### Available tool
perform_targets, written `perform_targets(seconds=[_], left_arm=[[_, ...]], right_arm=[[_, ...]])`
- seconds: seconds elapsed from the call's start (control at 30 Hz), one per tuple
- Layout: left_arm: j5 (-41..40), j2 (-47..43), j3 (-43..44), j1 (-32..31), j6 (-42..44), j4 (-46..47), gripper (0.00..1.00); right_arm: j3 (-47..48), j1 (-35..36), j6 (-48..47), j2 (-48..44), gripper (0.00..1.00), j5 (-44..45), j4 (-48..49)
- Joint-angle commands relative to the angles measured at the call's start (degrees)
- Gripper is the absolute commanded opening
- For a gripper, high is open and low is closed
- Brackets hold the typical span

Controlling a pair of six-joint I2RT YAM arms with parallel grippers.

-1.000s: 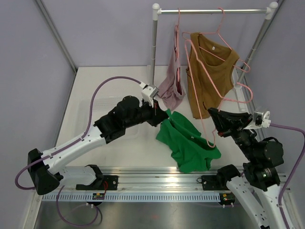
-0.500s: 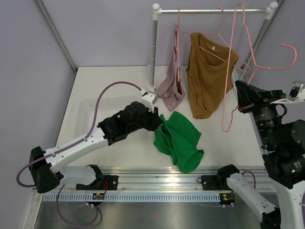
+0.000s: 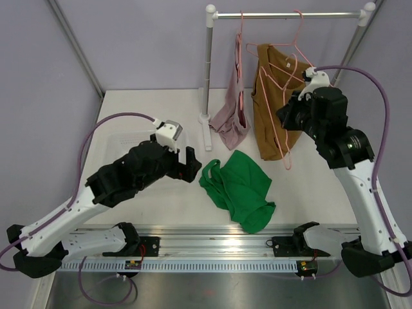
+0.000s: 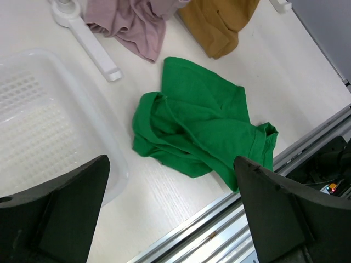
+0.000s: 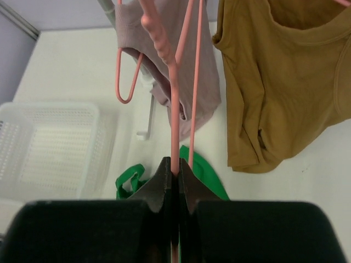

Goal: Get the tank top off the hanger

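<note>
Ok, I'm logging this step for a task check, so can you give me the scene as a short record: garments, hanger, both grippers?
green tank top: off any hanger, crumpled on the table
left gripper: open, holding nothing, beside the green tank top
right gripper: shut on the pink hanger
pink hanger: bare, no garment on it
brown top: on its own hanger on the rail
mauve top: hanging from the rail
white basket: on the table, apart from the green tank top
</note>
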Motion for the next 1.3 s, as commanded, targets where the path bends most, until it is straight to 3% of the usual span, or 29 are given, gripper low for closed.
perform_targets(seconds=[0.0,0.13,0.3,0.63,0.9,0.97,1.03,1.13,1.2,1.27], left_arm=[[-4.31,-2.81,2.19,-0.20,2.19,-6.25,0.99],[-6.25,-5.10,1.14,-0.29,2.28,-9.25,0.99],[-7.04,-6.86,-2.28,-0.29,2.11,-7.85,0.99],[-5.55,-4.93,-2.82,-0.29,1.58,-7.58,0.99],[-4.23,-6.25,-3.43,-0.29,1.67,-5.56,0.99],[-3.70,-5.37,-3.09,-0.29,1.49,-4.95,0.99],[-3.44,-4.49,-2.73,-0.29,1.23,-4.50,0.99],[-2.56,-2.91,-2.73,-0.55,0.53,-2.66,0.99],[-2.12,-1.77,-3.43,-1.51,0.09,0.06,0.99],[-1.68,-0.37,-3.96,-3.09,-0.18,3.65,0.99]], right_arm=[[8.75,0.16,-3.32,4.94,0.00,-0.26,1.52],[17.27,-0.19,-5.52,15.67,0.00,2.47,1.69],[34.67,-2.99,-6.84,30.85,0.00,-0.25,-1.38],[63.24,-6.25,-7.80,51.80,0.00,-3.51,-6.74],[57.47,-6.34,-7.45,50.59,0.00,-3.59,-5.00],[54.57,-6.34,-7.54,48.49,0.11,-3.59,-4.12],[52.90,-6.34,-7.45,47.07,0.35,-3.51,-3.33],[53.67,-6.34,-7.72,45.48,0.40,-3.59,-3.58],[55.25,-6.34,-7.89,44.78,0.76,-3.24,-4.72],[54.83,-6.34,-7.54,42.34,0.99,-3.42,-6.57]])
